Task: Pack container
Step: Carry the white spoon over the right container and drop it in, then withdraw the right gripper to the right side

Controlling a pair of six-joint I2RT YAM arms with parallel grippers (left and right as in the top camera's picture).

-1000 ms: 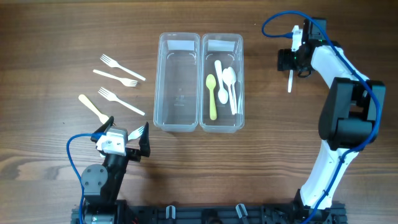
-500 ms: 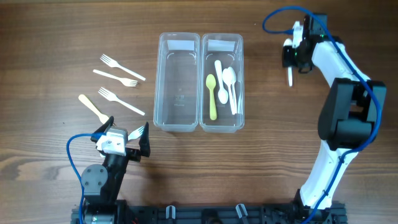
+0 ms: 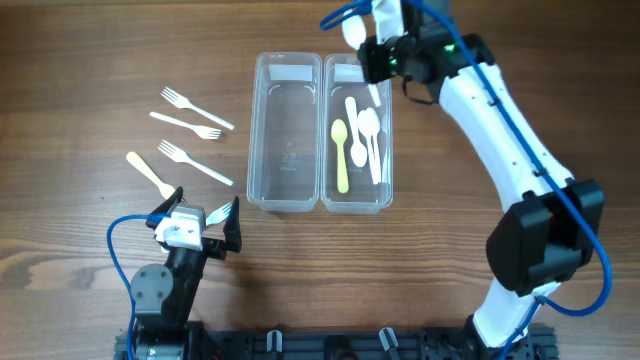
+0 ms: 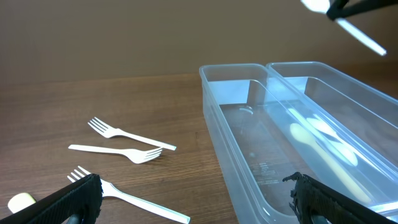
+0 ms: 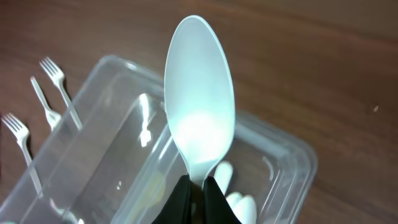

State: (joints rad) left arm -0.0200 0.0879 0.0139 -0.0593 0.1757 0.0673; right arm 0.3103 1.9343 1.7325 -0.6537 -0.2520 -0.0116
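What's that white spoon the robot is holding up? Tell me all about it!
The spoon is plain white and looks like shiny plastic, with a smooth oval bowl narrowing into a thin handle. The right arm's jaws are shut on the handle just below the bowl. It hangs in air above the far end of the right container, touching nothing else.

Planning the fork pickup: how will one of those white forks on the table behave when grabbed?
The white fork looks like thin plastic, so probably light and slightly bendy. It lies flat on the wooden table, so its slim handle may be hard to pinch and could skid.
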